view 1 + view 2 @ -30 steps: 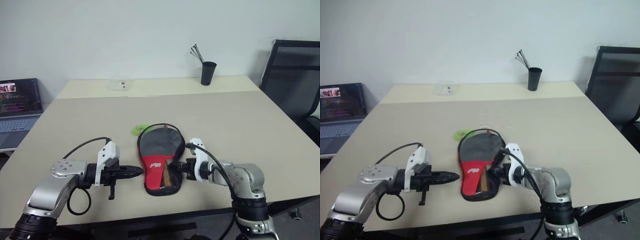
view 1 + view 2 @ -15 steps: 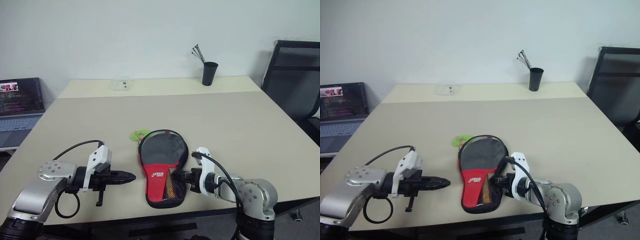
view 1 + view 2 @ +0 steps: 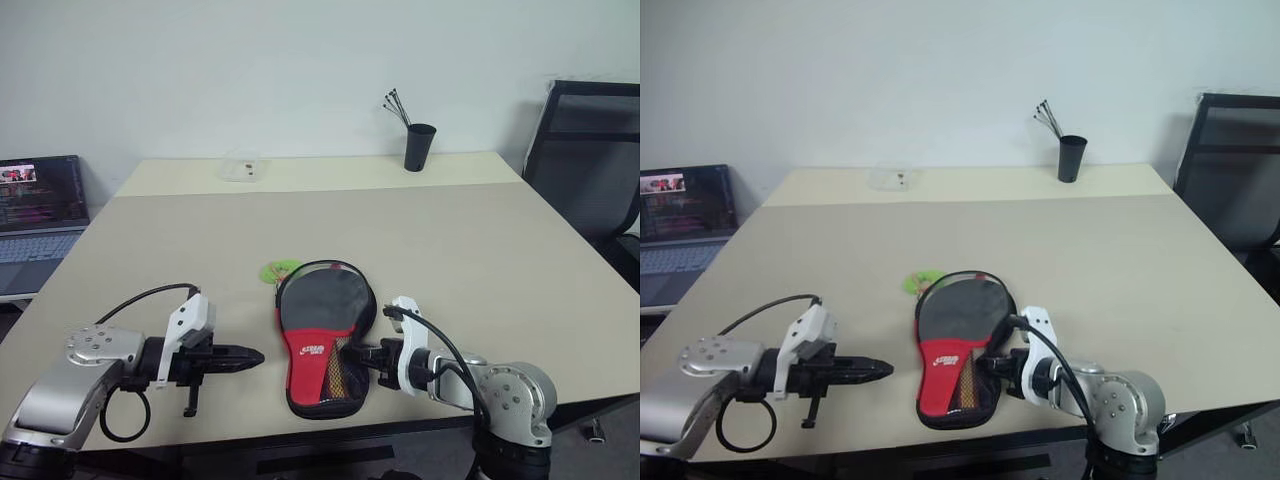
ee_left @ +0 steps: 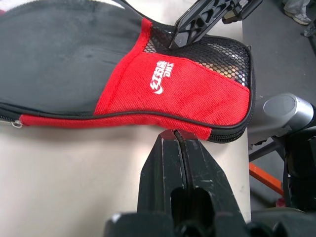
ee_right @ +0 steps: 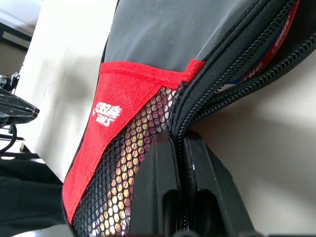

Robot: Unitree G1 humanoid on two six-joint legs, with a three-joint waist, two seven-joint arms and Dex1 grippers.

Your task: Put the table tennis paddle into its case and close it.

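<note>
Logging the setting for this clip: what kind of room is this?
Probably an office or lab: a beige table, an open laptop at its side, a black mesh chair and a pen cup.

Black-and-red case (image 3: 324, 345) flat on the table, zipper partly open, paddle (image 5: 276, 42) inside.

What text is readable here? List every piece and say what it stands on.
"DHS", white, beside small characters I cannot read: on the red panel of the case.
White letters on the red strip inside the zip opening: partly hidden, unreadable.
Text on the laptop screen: too small to read.
</note>
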